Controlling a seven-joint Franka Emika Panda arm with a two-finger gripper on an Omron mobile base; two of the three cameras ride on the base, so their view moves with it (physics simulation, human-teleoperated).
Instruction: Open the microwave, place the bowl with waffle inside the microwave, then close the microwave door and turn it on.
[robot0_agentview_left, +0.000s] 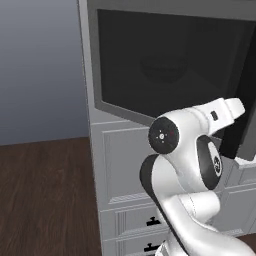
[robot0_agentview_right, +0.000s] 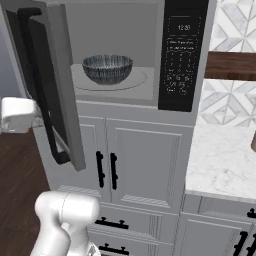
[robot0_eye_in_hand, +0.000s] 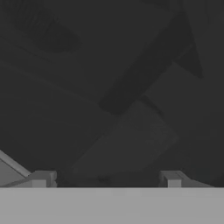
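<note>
Microwave (robot0_agentview_right: 150, 55) is my landmark: its cavity stands open, and the bowl (robot0_agentview_right: 107, 68) sits inside on the round turntable, left of the black control panel (robot0_agentview_right: 182, 55). I see the microwave door (robot0_agentview_right: 55, 90) swung out to the cavity's left, its black bar handle facing away from the cavity. My gripper (robot0_eye_in_hand: 106, 178) is pressed up close to the door's dark glass, fingers spread wide, holding nothing. Grey cabinets (robot0_agentview_right: 135, 165) sit below the microwave.
</note>
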